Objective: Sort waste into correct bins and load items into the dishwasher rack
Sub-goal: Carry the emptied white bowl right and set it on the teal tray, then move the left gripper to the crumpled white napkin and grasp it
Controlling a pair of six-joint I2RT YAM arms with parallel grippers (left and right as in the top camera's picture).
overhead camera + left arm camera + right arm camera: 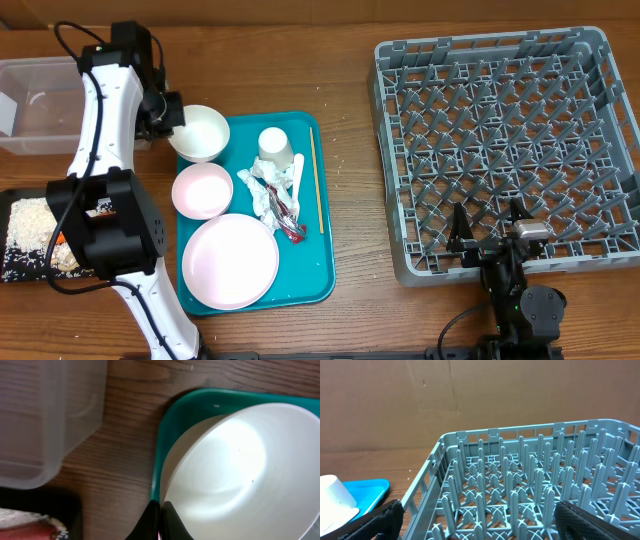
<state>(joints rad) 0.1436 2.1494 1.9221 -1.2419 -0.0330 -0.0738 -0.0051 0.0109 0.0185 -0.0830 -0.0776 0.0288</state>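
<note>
white bowl (200,132) sits over the teal tray's (320,270) far left corner, near the clear tub (30,100), its rim pinched by the closed left gripper (161,510). right gripper (488,238) stands wide open, holding nothing, at the dishwasher rack's (500,120) near edge.

In your overhead view, the left arm (105,110) covered much of the black tray (25,194), and the clear tub (35,100) ran off the left edge. Your left wrist view cut the white bowl (235,470) at the right and bottom edges and blurred the tub. Your right wrist view clipped the dishwasher rack (520,490) and the white cup (335,497). You could not tell what lay tangled in the napkins (270,190).
</note>
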